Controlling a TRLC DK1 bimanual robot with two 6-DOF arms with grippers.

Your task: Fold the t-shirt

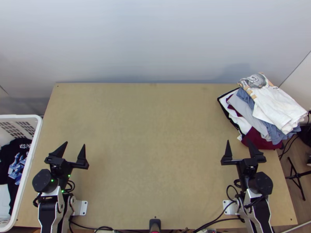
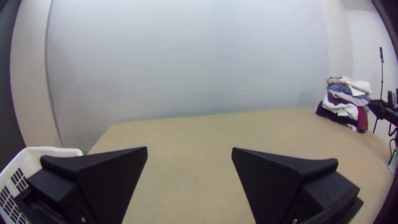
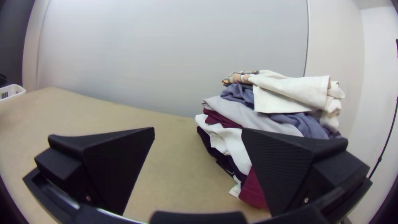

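Text log. Top view: I note a short run of pale lettering on a dark garment inside the white basket on my left; I can make out no whole word. On the white garment topping my right-hand clothes pile, I record small dark marks, too small to tell as letters.

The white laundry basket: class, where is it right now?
In the top view, the white laundry basket stands at the far left, against the table's left edge, beside the left arm's tool.
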